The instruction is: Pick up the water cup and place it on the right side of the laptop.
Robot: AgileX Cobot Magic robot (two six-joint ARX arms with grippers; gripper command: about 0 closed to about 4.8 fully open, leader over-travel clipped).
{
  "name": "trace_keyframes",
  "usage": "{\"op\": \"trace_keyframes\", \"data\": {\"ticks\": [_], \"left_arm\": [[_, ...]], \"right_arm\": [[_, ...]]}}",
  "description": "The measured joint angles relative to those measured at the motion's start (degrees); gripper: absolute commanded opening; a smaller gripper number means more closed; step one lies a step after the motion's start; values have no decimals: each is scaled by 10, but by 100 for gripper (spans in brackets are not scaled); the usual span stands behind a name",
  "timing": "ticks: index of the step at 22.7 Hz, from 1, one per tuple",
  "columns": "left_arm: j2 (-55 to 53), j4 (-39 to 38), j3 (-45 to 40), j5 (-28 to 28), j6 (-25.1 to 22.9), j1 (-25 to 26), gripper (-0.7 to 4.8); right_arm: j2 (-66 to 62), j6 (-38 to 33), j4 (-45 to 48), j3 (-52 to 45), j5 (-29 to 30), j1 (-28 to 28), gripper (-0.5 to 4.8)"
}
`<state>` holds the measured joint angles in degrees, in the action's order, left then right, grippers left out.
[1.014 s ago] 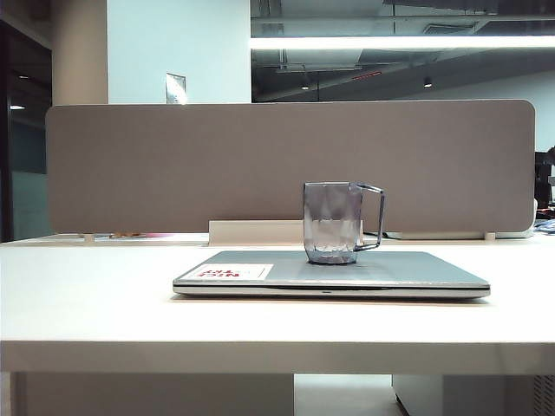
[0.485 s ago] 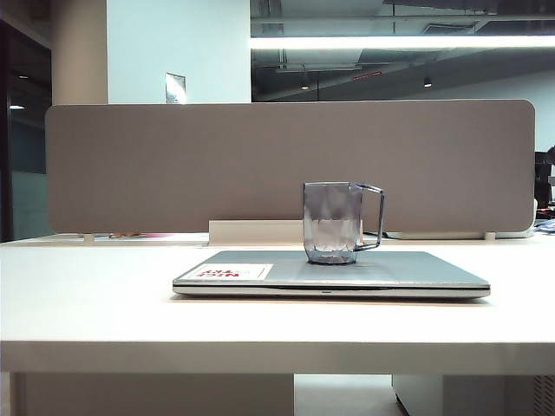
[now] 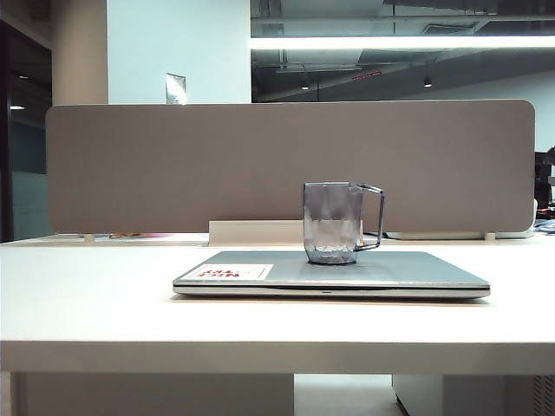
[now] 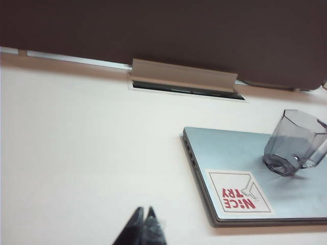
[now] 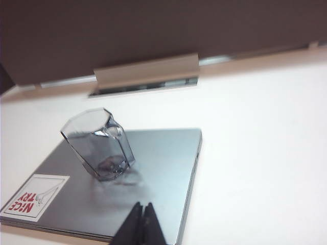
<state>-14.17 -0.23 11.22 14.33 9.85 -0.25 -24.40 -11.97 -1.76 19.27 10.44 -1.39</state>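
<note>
- Water cup [image 3: 331, 223]: see-through grey-blue faceted plastic mug, thin angular handle pointing to the right in the exterior view. Stands upright on the closed lid, near the lid's middle from left to right, toward its far edge.
- Same cup in the left wrist view [image 4: 295, 143] and in the right wrist view [image 5: 98, 143]; base flat on the lid in both.
- Thin silver-grey closed laptop [image 3: 390, 270] lies flat on the white tabletop [image 3: 87, 295], front edge toward the exterior camera.
- White sticker with red print [image 3: 227, 272] sits at the lid's near left corner, well apart from the cup; reads "NICE TRY" in the wrist views [image 4: 239, 192].
- Left gripper [image 4: 143, 224]: dark fingertips pressed together, over bare table off the laptop's left side, near its sticker corner. Nothing between them.
- Right gripper [image 5: 140, 220]: fingertips pressed together, empty, above the laptop's near edge, short of the cup.
- Neither gripper appears in the exterior view.
- Grey-brown fabric divider panel [image 3: 173, 165] stands along the table's far edge; a raised beige cable-slot flap [image 4: 183, 75] sits in front of it, behind the laptop.
</note>
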Motion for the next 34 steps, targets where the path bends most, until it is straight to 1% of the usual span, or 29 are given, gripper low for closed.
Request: {"op": "trace_keyframes", "data": {"ticks": [2, 3, 6, 8, 11, 13, 15, 17, 18, 20, 21, 23, 26, 27, 28, 29, 34], "left_arm": [[-7, 4, 0, 6, 0, 0, -6], [-8, 5, 0, 7, -1, 0, -6], [-8, 5, 0, 7, -1, 0, -6], [-8, 5, 0, 7, -1, 0, -6], [-9, 5, 0, 7, -1, 0, -6], [-9, 4, 0, 7, -1, 0, -6], [-9, 5, 0, 7, -1, 0, -6], [-9, 5, 0, 7, -1, 0, -6], [-9, 5, 0, 7, -1, 0, -6], [-10, 5, 0, 7, -1, 0, -6], [-10, 5, 0, 7, -1, 0, -6], [-9, 5, 0, 7, -1, 0, -6], [-10, 5, 0, 7, -1, 0, -6], [-10, 5, 0, 7, -1, 0, -6], [-10, 5, 0, 7, -1, 0, -6], [-10, 5, 0, 7, -1, 0, -6], [-10, 5, 0, 7, -2, 0, -6]], "right_arm": [[-56, 0, 30, 14, 15, 0, 21], [-98, 2, 64, 23, 30, -3, 21], [-167, 9, 119, 36, 37, -23, 16], [-225, 13, 163, 43, 37, -45, 8], [-285, 15, 191, 50, 37, -71, 8], [-357, 15, 237, 63, 24, -100, 9], [-413, 15, 261, 75, 15, -118, 14], [-460, 15, 275, 95, 12, -128, 44], [-479, 17, 278, 103, 11, -132, 73], [-515, 29, 279, 122, 11, -142, 112], [-534, 33, 281, 134, 11, -146, 122], [-594, 41, 280, 166, 11, -152, 122], [-632, 42, 284, 192, 11, -153, 127], [-644, 43, 285, 200, 8, -153, 202], [-665, 44, 285, 211, 2, -153, 238], [-673, 44, 287, 215, 0, -154, 255], [-689, 44, 302, 220, -2, -155, 253]]}}
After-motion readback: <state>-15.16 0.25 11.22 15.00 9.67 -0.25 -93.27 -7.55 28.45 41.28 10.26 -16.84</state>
